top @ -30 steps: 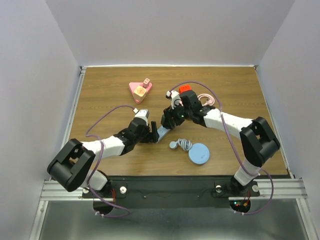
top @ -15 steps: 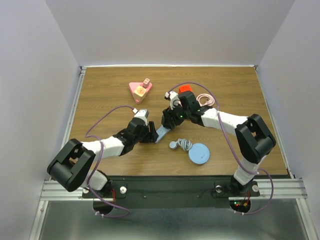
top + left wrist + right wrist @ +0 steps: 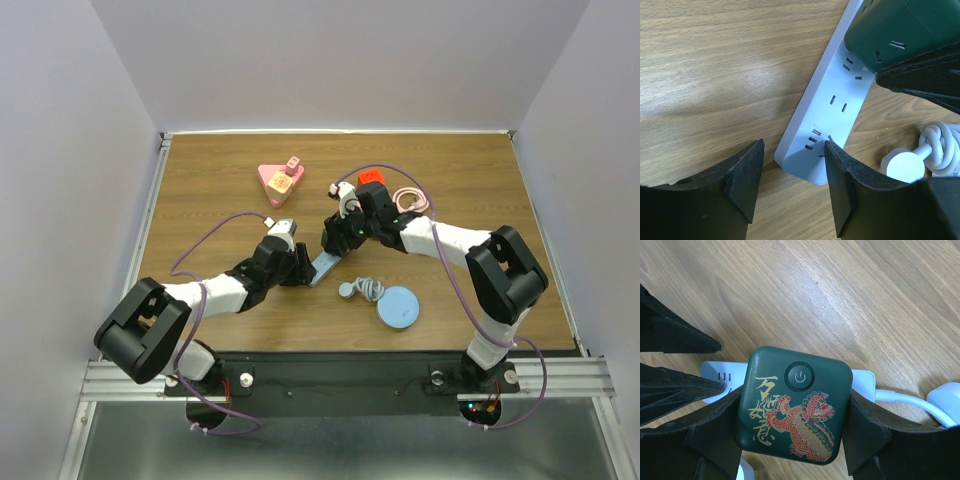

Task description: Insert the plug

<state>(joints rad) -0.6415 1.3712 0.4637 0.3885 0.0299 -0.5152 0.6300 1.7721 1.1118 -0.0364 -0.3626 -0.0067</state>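
Note:
A white power strip [image 3: 323, 266] lies on the wooden table, also seen in the left wrist view [image 3: 835, 105]. My left gripper [image 3: 302, 266] is open, its jaws straddling the strip's near end [image 3: 792, 185]; the right finger [image 3: 840, 195] touches the strip's edge and the left finger stands apart. My right gripper [image 3: 338, 237] is shut on a dark green square plug [image 3: 795, 405] with a power button and a red-gold lion design. It holds the plug over the strip's far sockets [image 3: 860, 382]. The plug's slotted side shows in the left wrist view [image 3: 895, 30].
The strip's white coiled cable and round plug [image 3: 360, 290] lie beside a blue disc [image 3: 398, 307]. A pink triangular block [image 3: 280, 180], a red block [image 3: 371, 178] and a pink cable coil [image 3: 410, 200] sit farther back.
My right gripper has moved slightly left with the green plug, over the strip. The left gripper has stayed at the strip's end.

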